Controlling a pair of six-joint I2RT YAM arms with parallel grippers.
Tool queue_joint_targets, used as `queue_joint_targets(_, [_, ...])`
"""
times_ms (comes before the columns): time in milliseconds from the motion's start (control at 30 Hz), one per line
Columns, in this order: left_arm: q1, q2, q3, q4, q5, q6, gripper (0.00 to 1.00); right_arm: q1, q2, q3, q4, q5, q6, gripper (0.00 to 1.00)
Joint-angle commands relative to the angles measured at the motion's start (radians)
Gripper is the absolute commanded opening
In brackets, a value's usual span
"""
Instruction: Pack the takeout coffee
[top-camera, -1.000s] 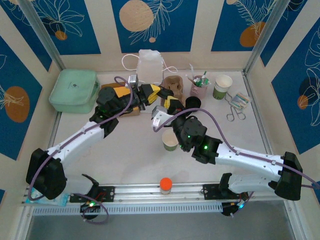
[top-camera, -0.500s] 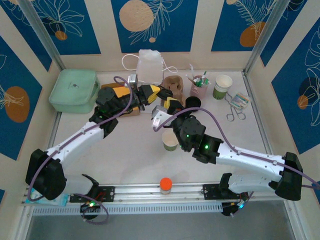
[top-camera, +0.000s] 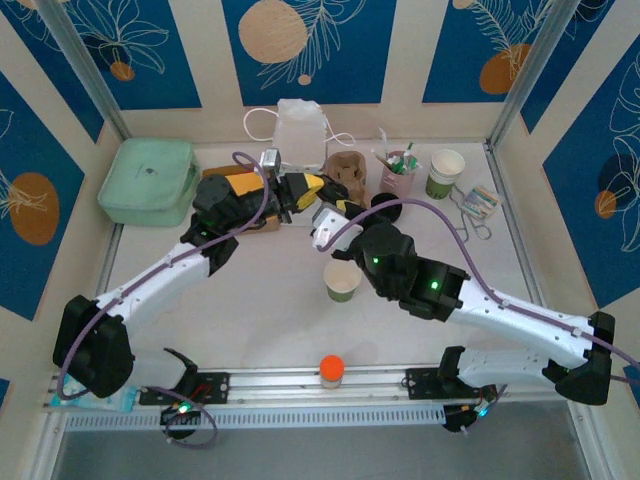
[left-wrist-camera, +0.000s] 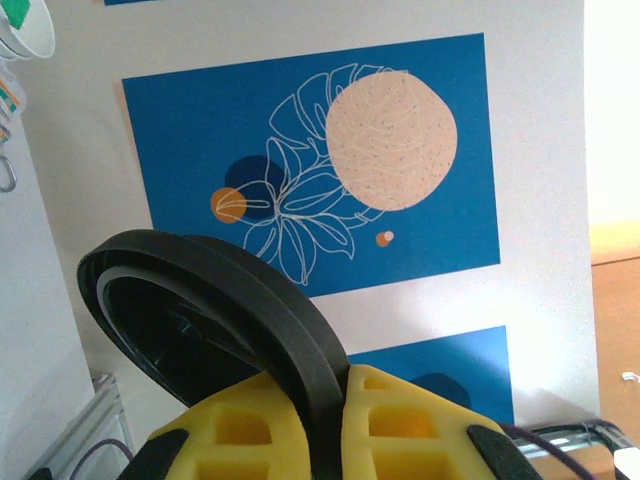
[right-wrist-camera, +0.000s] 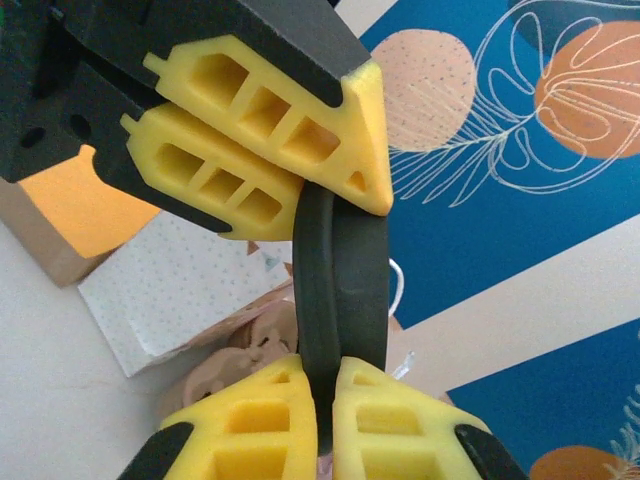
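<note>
Pinching lid (right-wrist-camera: 340, 285): left hand (left-wrist-camera: 325, 405) and right hand (right-wrist-camera: 325, 390) both clenched | cup (top-camera: 343, 281) uncovered (overhead view)

I see lid (left-wrist-camera: 200, 320) black. Wall panel (left-wrist-camera: 300, 150) blue, white leaf outlines, peach speckled disc. My left gripper (left-wrist-camera: 325, 420) yellow on black body; right gripper (right-wrist-camera: 325, 410) same yellow. Cup (top-camera: 342, 281) green outside, whitish inside. Box (top-camera: 150, 180) mint green. Cap (top-camera: 331, 366) orange. Table (top-camera: 260, 300) off-white.

Lid (right-wrist-camera: 340, 290) pinched in the jaws of left gripper (right-wrist-camera: 335, 210) and right gripper (right-wrist-camera: 327, 375), cup (top-camera: 342, 281) on table (top-camera: 260, 300) just nearer than the jaws, box (top-camera: 150, 180) well left of them
</note>
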Motion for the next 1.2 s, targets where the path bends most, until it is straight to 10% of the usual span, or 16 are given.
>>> queue_joint_targets(0, [0.017,0.018,-0.004,0.008,-0.068,0.044,0.0,0.01,-0.036,0.05,-0.059,-0.051,0.085,0.09])
queue_joint_targets(633, [0.02,0.05,-0.032,0.157,-0.045,0.001,0.0,-0.098,-0.146,0.175,-0.415,-0.241,0.521,0.48])
queue_joint_targets(800, [0.025,0.073,-0.046,0.309,-0.01,-0.029,0.0,-0.405,-0.224,0.225,-0.565,-0.597,0.855,0.66])
queue_joint_targets(1033, [0.024,0.17,0.016,0.743,0.101,-0.194,0.0,-0.972,-0.124,0.193,-0.566,-1.581,1.209,0.66])
queue_joint_targets(1167, [0.022,0.123,0.037,0.743,0.178,-0.138,0.0,-1.04,-0.103,0.087,-0.349,-1.82,1.384,0.63])
